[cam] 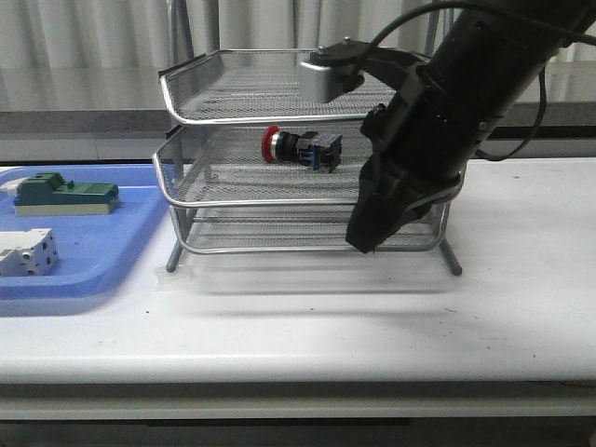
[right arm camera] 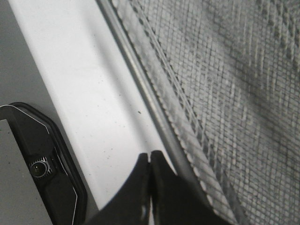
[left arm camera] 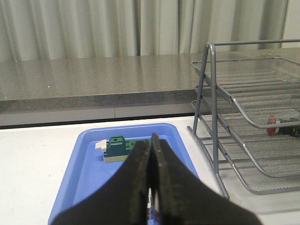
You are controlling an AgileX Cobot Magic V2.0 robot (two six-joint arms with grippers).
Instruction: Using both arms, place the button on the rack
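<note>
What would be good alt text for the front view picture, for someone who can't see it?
A red-capped button lies on its side in the middle tray of a three-tier wire rack on a white table. The black right arm reaches down before the rack, its hand near the bottom tray. A blue tray holds a green block and a white block.

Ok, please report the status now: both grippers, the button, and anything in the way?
Left gripper shut, empty. Right gripper shut, empty, in front of the rack. Button lying on the middle tray. Nothing blocking it.
</note>
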